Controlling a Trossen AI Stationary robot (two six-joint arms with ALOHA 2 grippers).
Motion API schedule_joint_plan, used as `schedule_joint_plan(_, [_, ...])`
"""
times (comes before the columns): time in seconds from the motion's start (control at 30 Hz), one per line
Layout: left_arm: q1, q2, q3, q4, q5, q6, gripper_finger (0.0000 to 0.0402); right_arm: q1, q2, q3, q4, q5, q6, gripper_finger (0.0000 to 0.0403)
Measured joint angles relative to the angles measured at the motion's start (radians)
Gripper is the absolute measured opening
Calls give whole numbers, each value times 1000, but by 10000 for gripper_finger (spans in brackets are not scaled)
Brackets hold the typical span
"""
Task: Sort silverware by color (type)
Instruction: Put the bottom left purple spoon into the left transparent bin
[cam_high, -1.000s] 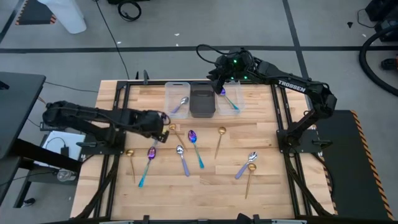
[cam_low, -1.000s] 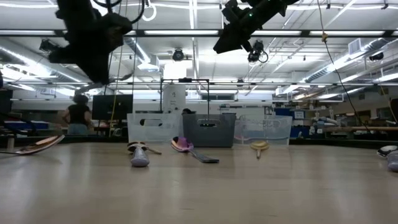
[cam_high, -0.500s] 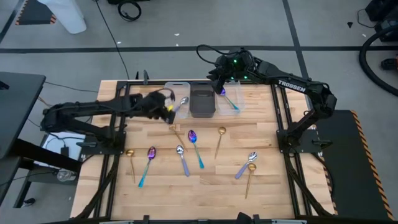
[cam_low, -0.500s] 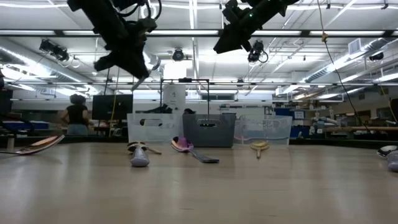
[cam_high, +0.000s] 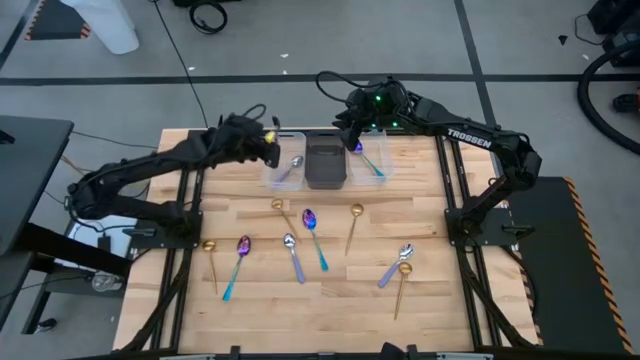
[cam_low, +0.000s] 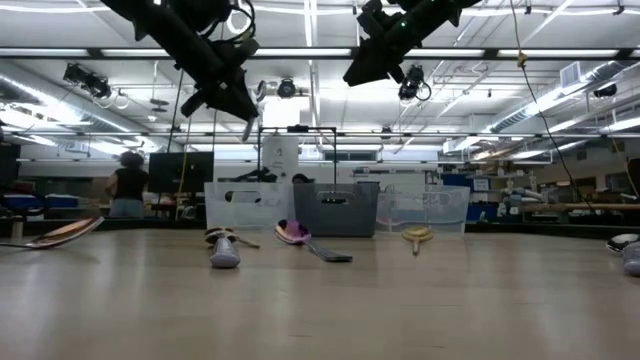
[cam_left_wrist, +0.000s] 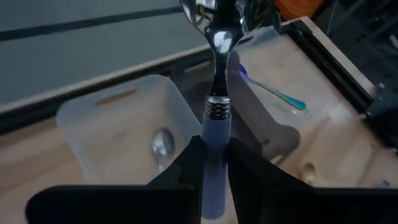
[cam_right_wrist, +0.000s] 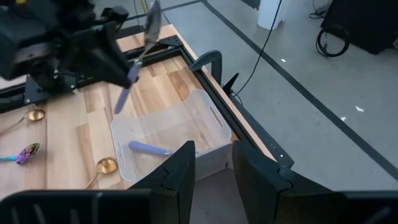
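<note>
From above, your left gripper (cam_high: 268, 141) hangs at the left clear bin's (cam_high: 274, 176) rim; carry it over the middle before letting go.

Its wrist view shows the jaws clamped on the lavender-handled spoon (cam_left_wrist: 215, 106), bowl pointing away from the fingers, long axis in line with them.

The right gripper (cam_high: 352, 137) waits above the right bin, fingers parted, empty.

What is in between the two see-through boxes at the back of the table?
A dark bin sits between the left clear bin and the right clear bin. The high view shows it best; the low view shows it too.
</note>
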Motion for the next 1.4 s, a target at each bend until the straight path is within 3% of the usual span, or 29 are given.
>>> schedule_joint_plan(0.43, [52,52,0,193,-13,205,56,3,0,0,-6,-1,25,117])
schedule_joint_plan(0.73, [66,214,0,246,3,178,56,3,0,0,-3,-1,33,116])
schedule_joint_plan(1.07, [71,378,0,192,11,191,56,7,0,0,-9,-5,60,116])
schedule_joint_plan(1.17, [71,417,0,169,55,193,56,12,0,0,-9,-5,59,116])
schedule_joint_plan(1.4, [68,467,0,86,81,180,57,16,0,0,-9,-4,59,116])
